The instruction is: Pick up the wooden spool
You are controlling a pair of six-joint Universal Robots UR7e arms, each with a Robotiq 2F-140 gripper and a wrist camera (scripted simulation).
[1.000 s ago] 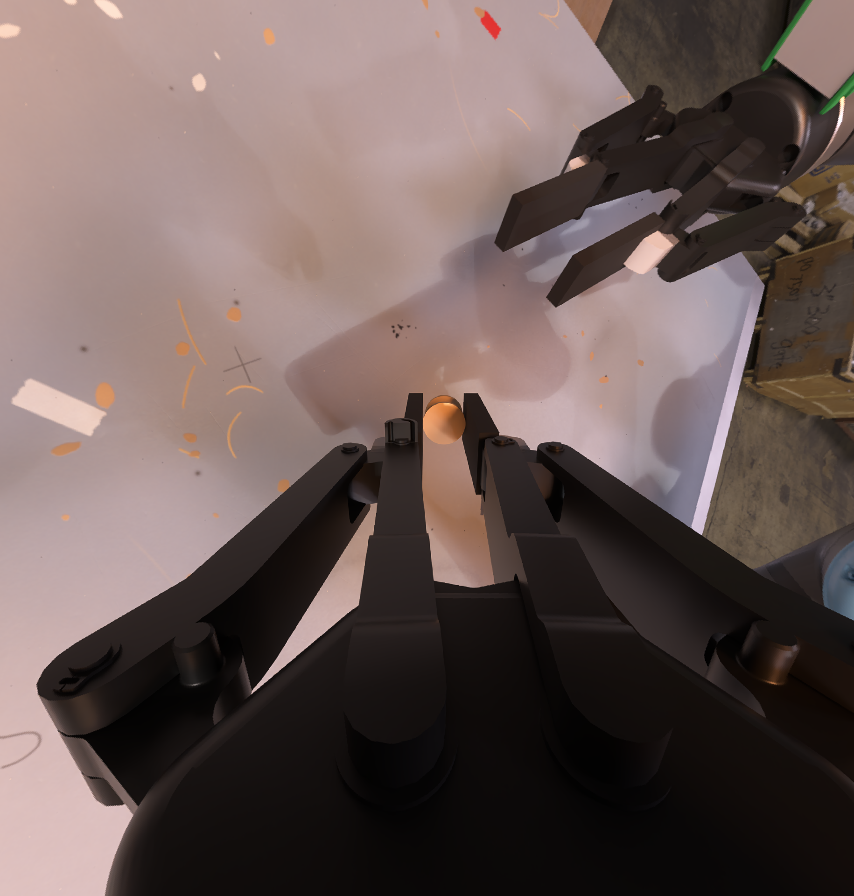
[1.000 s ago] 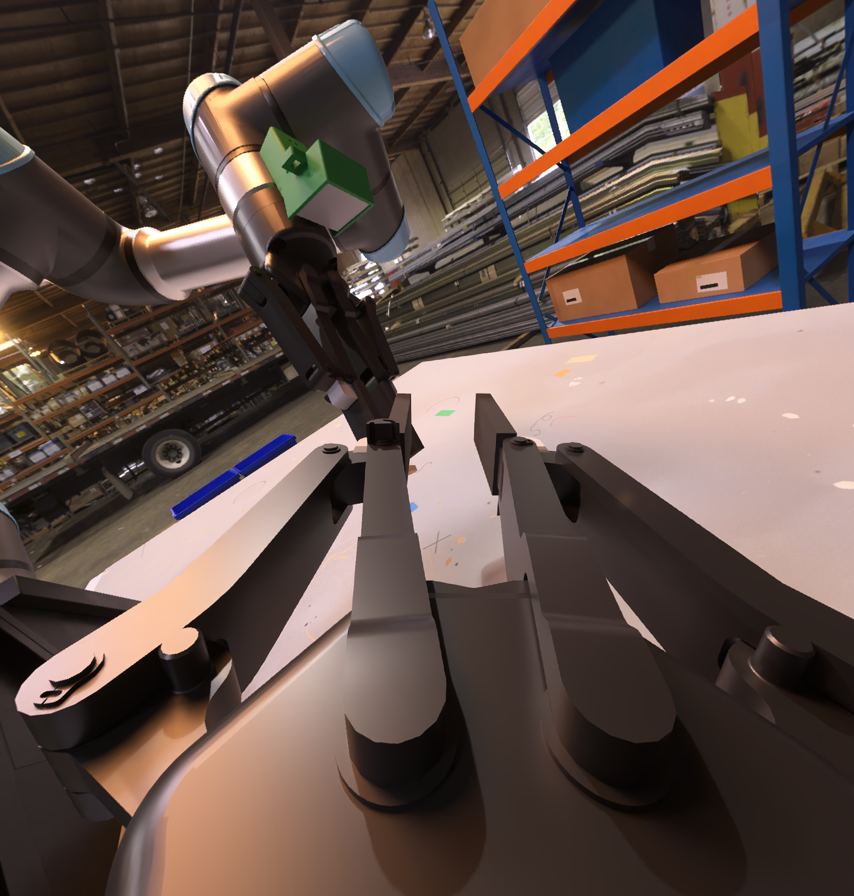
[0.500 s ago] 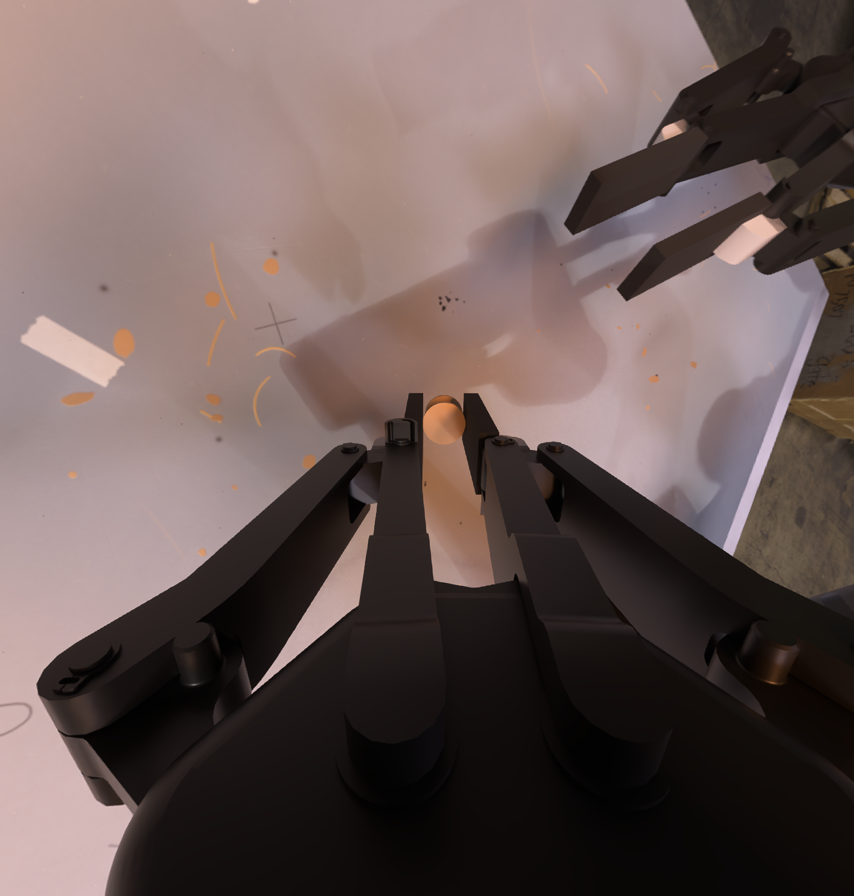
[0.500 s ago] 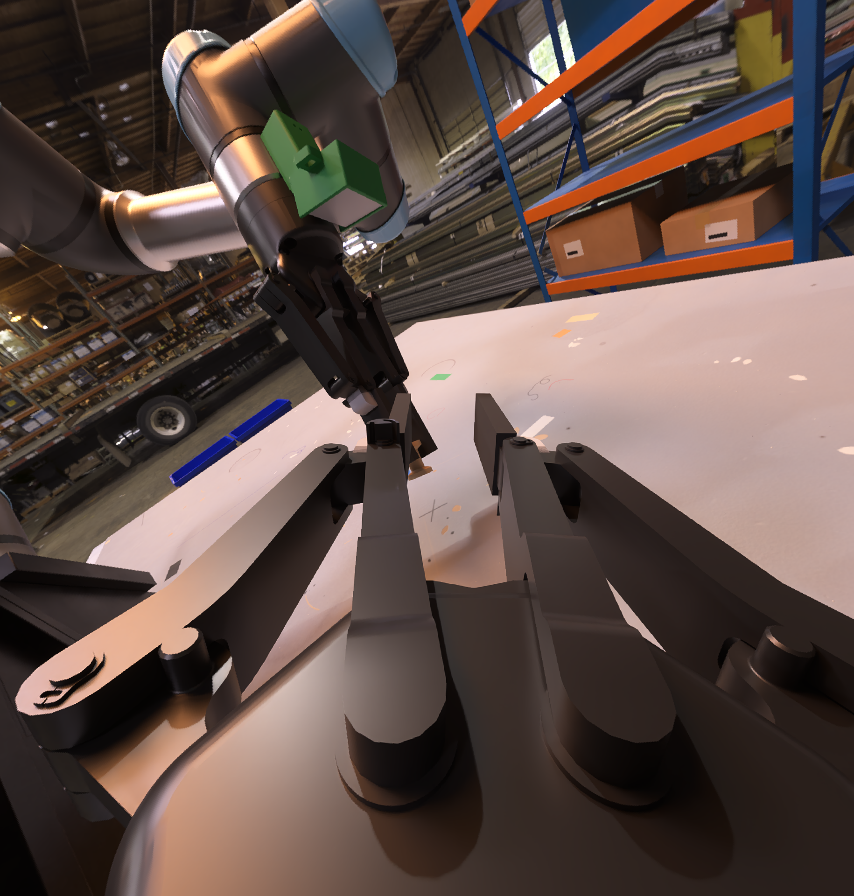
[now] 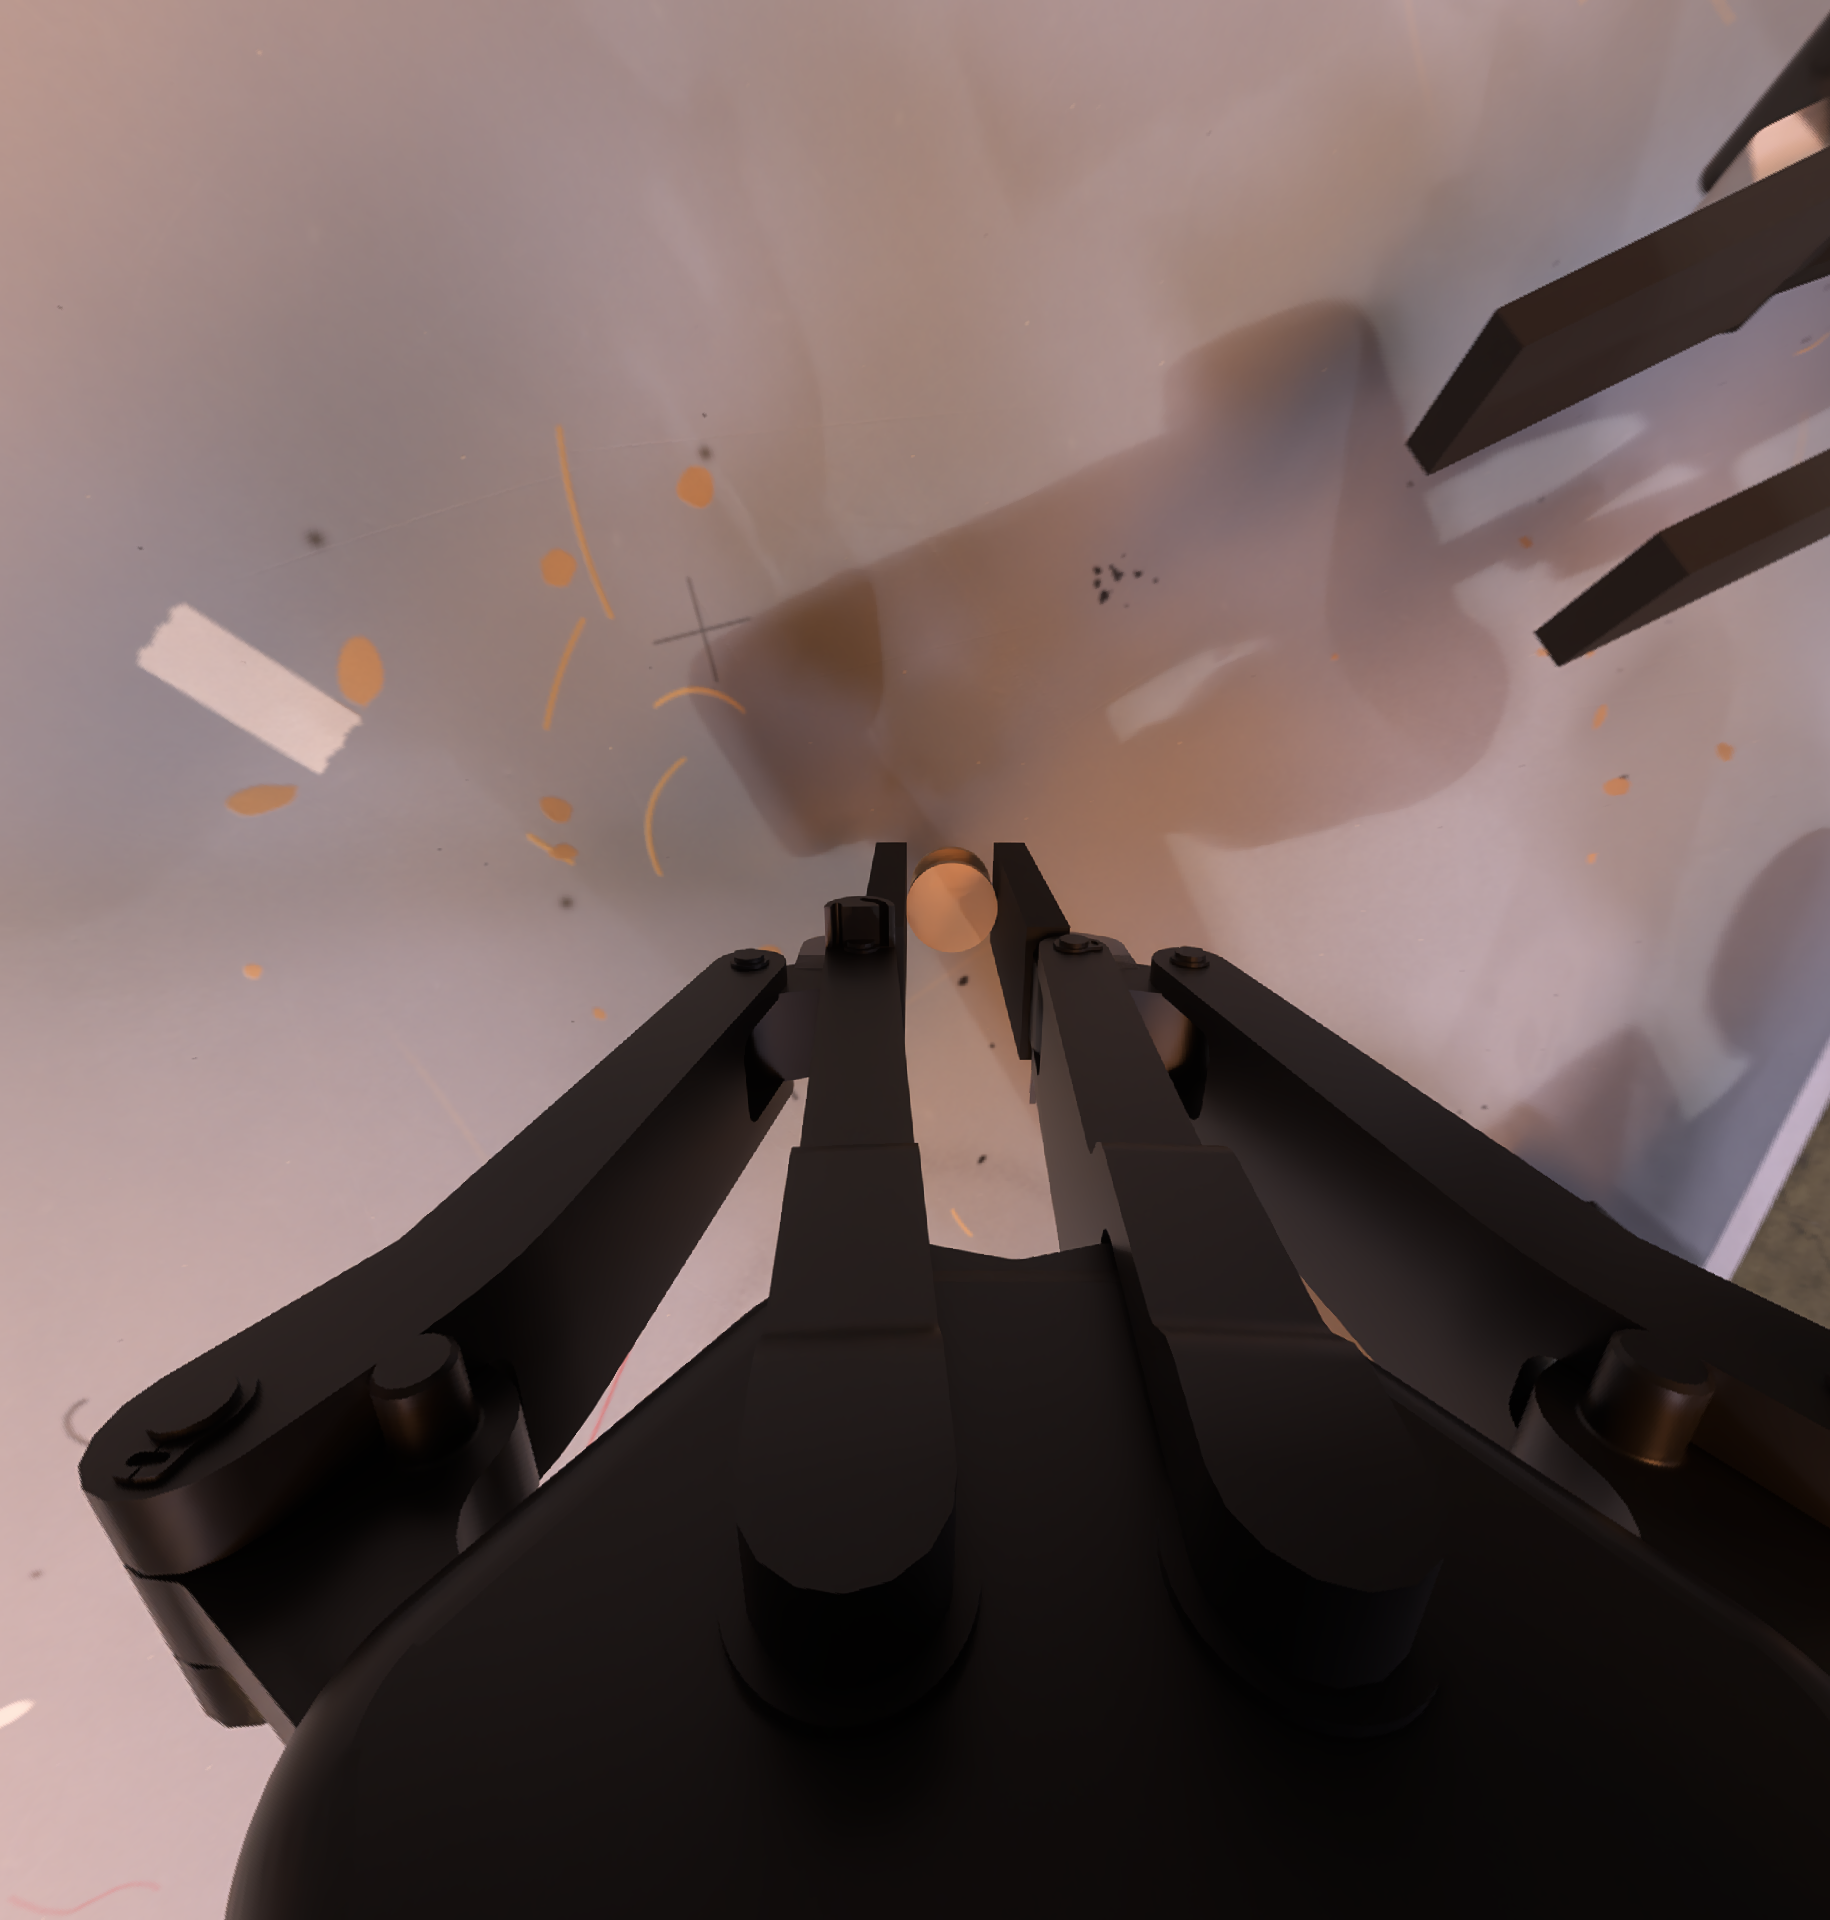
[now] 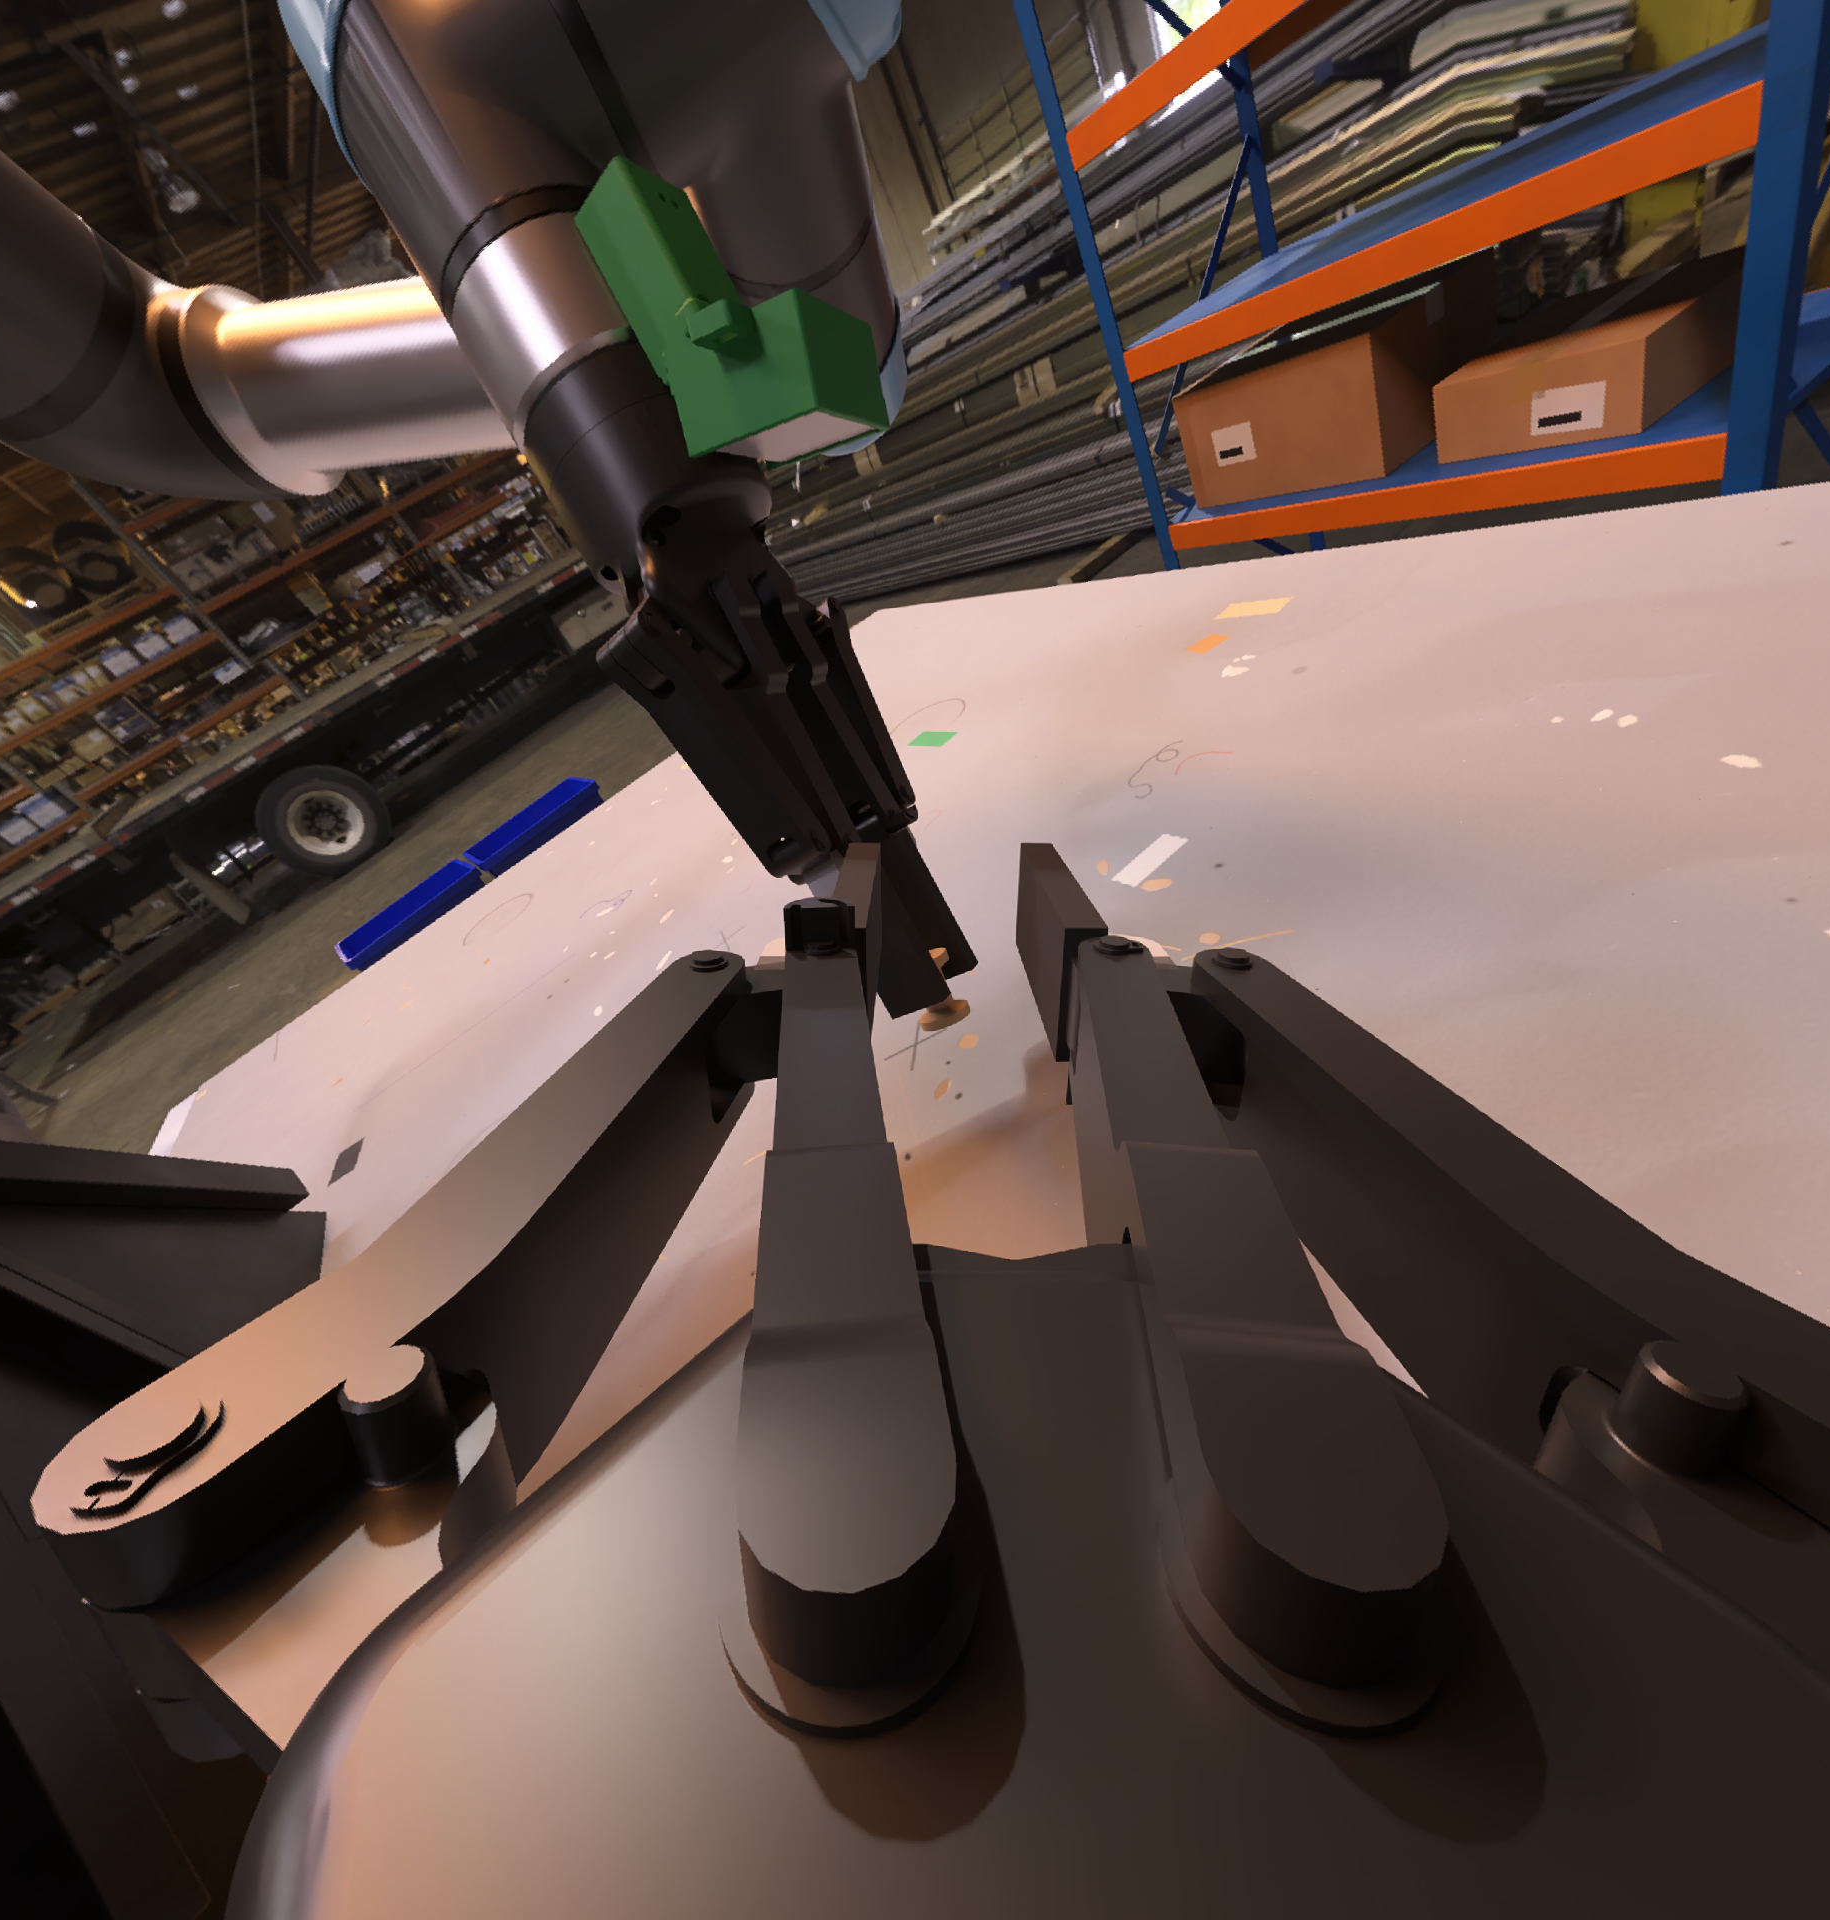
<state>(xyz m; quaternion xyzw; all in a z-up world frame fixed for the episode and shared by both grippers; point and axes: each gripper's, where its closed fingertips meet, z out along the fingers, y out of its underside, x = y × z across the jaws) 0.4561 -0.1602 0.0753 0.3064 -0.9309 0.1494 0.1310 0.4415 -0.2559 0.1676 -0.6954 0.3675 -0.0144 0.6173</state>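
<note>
The wooden spool (image 5: 950, 902) is small, round and light tan. It sits between the fingertips of my left gripper (image 5: 950, 873), which is shut on it. In the right wrist view the left gripper (image 6: 926, 961) points down at the white table (image 6: 1462, 935), with the spool's lower end (image 6: 947, 1008) showing below its fingertips, close over the surface. Whether it touches the table I cannot tell. My right gripper (image 6: 947, 873) is open and empty, level with the table. It also shows at the upper right of the left wrist view (image 5: 1482, 551).
The table (image 5: 319, 1091) carries orange flecks, pen marks and a white tape strip (image 5: 246, 686). Its edge (image 5: 1784, 1174) runs down the right side above the floor. Blue and orange shelving with cardboard boxes (image 6: 1306, 416) stands beyond the table's far edge.
My left gripper, still shut on the spool, has come nearer to the right gripper, which has slid partly out of view at the upper right. The table marks have slid right and grown slightly.
</note>
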